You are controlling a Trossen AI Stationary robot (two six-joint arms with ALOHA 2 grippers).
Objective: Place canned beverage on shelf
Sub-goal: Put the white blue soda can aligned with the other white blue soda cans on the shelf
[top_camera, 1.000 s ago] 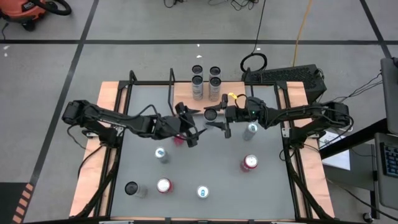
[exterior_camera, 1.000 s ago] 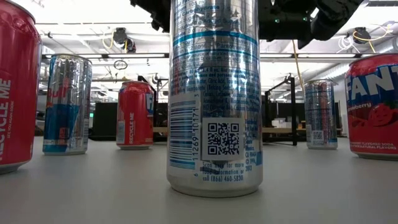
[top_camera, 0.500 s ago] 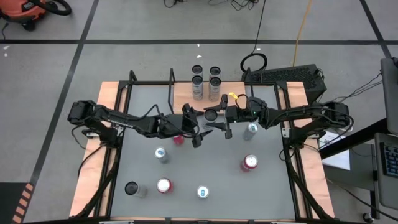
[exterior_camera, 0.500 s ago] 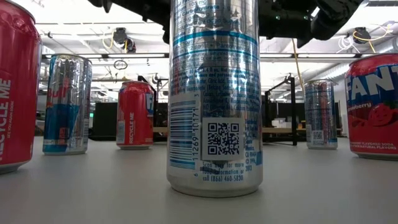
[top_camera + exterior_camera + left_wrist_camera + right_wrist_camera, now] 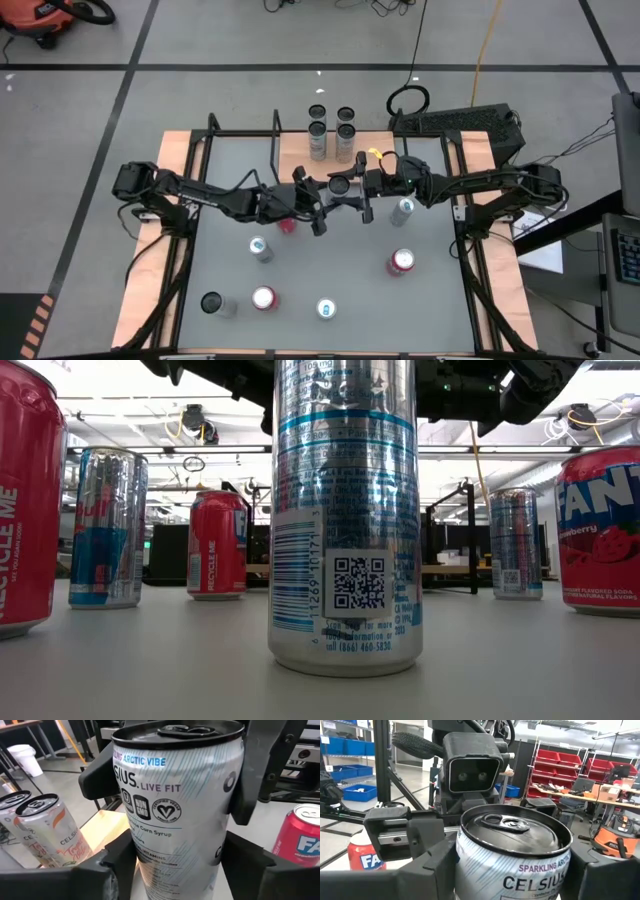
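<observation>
A white Celsius can [image 5: 175,805] hangs upright over the middle of the table, between both grippers. My right gripper [image 5: 348,195] reaches in from the right and is shut on it. My left gripper [image 5: 325,202] comes from the left and has its fingers against the same can [image 5: 515,850]. The shelf [image 5: 102,827], a light-wood board with a black rod frame, stands at the table's far edge and carries several cans [image 5: 318,130]. My left gripper pinches the can's lower side walls [image 5: 132,870] between its two fingers. It reaches in about level from the table's left, and the can stands upright, clear of the table. My right gripper pinches the can's upper side walls [image 5: 235,785] between its two fingers. It comes about level from the table's right, opposite my left gripper, and the can is upright and lifted clear.
Loose cans stand on the grey tabletop: a red one [image 5: 287,225] under my left arm, silver ones [image 5: 259,248] [image 5: 403,208], a red Fanta can [image 5: 401,262], and three near the front edge [image 5: 263,298]. Black frame rods [image 5: 275,135] rise at the table's far side.
My left gripper has moved toward the table's right and slightly down, up to the can held by my right gripper, and its fingers have closed onto the can. My right gripper and the can have kept still.
</observation>
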